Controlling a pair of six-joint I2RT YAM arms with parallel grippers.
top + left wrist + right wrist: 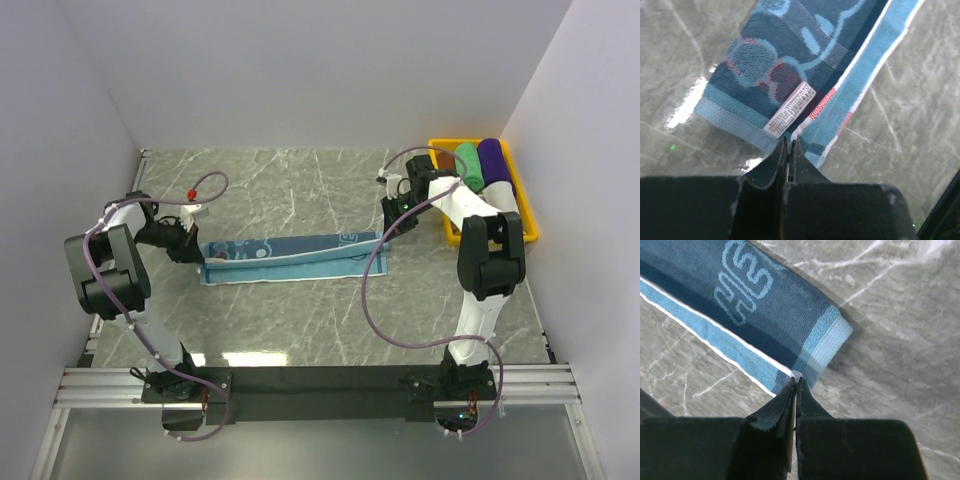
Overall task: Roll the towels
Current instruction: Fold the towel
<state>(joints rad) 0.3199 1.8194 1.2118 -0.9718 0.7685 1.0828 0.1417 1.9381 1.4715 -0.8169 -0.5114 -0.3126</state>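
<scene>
At blue towel ends, left arm and right arm low, jaws tight on corners.

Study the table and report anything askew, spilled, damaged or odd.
Nothing spilled or damaged. The blue printed towel, pinched at its ends by the left gripper and right gripper, is folded unevenly: its layers do not line up, leaving a lighter strip along the near edge.

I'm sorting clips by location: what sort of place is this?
Probably a lab test cell: plain white walls box in a marble-look table, two robot arms stand bolted to a rail, and a yellow bin holds rolled towels.
</scene>
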